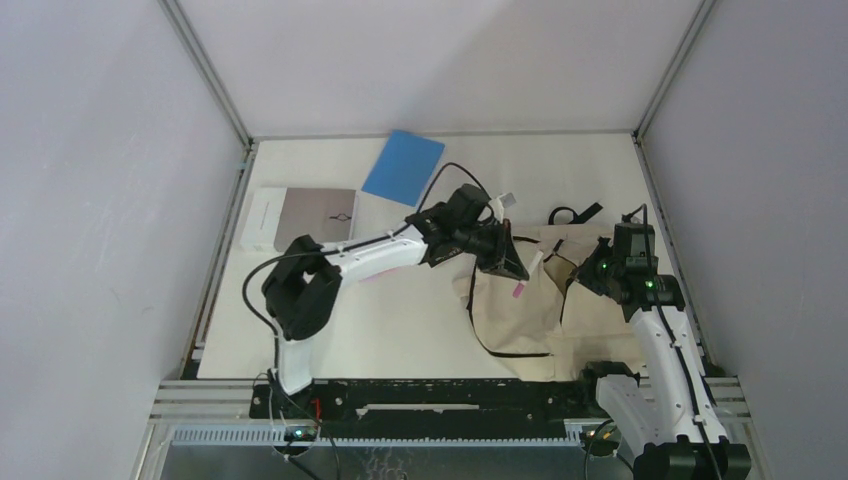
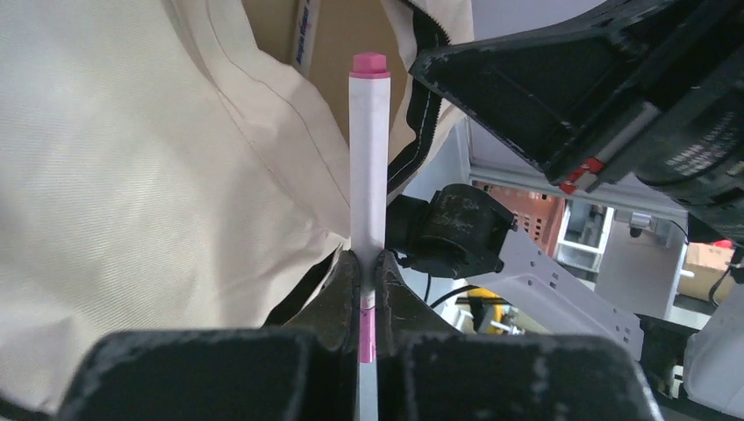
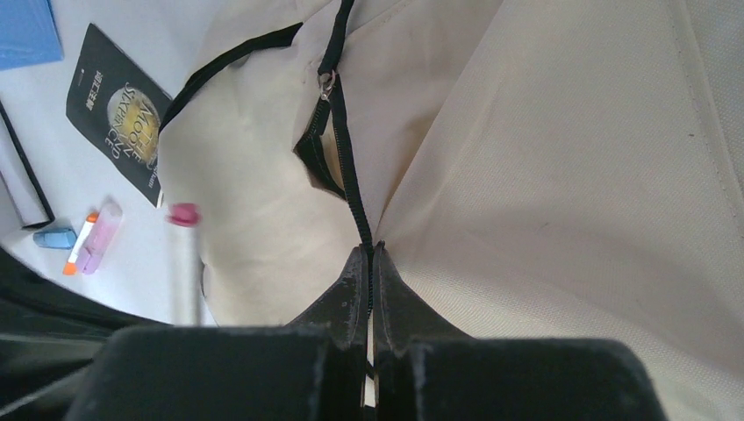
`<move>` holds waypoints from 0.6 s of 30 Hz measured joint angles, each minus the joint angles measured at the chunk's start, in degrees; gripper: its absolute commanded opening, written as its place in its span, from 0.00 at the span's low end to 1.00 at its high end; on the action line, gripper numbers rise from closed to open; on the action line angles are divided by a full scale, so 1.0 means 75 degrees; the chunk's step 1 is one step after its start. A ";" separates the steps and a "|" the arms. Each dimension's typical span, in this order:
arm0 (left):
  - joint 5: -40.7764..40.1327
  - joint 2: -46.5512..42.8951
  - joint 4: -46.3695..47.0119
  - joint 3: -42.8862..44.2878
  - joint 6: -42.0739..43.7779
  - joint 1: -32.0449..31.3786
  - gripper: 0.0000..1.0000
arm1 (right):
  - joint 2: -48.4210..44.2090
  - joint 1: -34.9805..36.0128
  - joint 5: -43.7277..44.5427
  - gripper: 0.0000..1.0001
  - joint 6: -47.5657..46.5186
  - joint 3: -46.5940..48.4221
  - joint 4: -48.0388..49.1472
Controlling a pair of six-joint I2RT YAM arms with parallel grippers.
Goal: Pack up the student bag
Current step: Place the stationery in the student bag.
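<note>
My right pincer (image 3: 370, 256) is clenched on the black zipper (image 3: 349, 180) of the student bag (image 1: 512, 318), which lies slumped on the right side of the table (image 1: 400, 335). My left pincer (image 2: 368, 263) grasps a pink-capped white pen (image 2: 368, 158) over the bag. Beyond lies a blue folder (image 1: 403, 167).

From above and behind, the top camera overlooks the whole white table (image 1: 400, 325), while both wrist cameras peer closely at the same soft cream fabric backpack (image 1: 520, 320).
</note>
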 measured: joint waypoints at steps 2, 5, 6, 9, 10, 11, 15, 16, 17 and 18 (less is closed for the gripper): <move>0.0137 0.0277 0.0254 0.0000 -0.0335 -0.0181 0.00 | 0.0000 0.0000 -0.0012 0.00 0.0003 0.0000 0.0000; 0.0221 0.0562 0.0420 0.0023 -0.0618 -0.0405 0.00 | -0.0012 0.0000 -0.0038 0.00 0.0003 0.0000 0.0000; 0.0262 0.0676 0.0440 0.0050 -0.0723 -0.0478 0.00 | -0.0020 0.0000 -0.0047 0.00 0.0003 0.0000 0.0000; 0.0341 0.1122 0.0638 0.0283 -0.1064 -0.0644 0.00 | -0.0052 0.0000 -0.0073 0.00 0.0006 0.0000 0.0000; 0.0367 0.1297 0.0697 0.0402 -0.1180 -0.0682 0.00 | -0.0067 0.0000 -0.0079 0.00 0.0009 0.0000 0.0000; 0.0393 0.1454 0.0731 0.0522 -0.1265 -0.0705 0.00 | -0.0079 0.0000 -0.0087 0.00 0.0012 0.0000 -0.0003; 0.0417 0.2203 0.0889 0.1329 -0.1600 -0.0731 0.00 | -0.0096 0.0003 -0.0119 0.00 0.0023 0.0003 0.0000; 0.0408 0.2393 0.0906 0.1597 -0.1641 -0.0731 0.00 | -0.0096 0.0003 -0.0122 0.00 0.0026 0.0003 -0.0003; 0.0399 0.2562 0.0944 0.1833 -0.1667 -0.0731 0.05 | -0.0096 0.0003 -0.0122 0.00 0.0029 0.0003 -0.0003; 0.0382 0.2739 0.1011 0.2113 -0.1714 -0.0737 0.14 | -0.0096 0.0012 -0.0125 0.00 0.0029 0.0003 -0.0003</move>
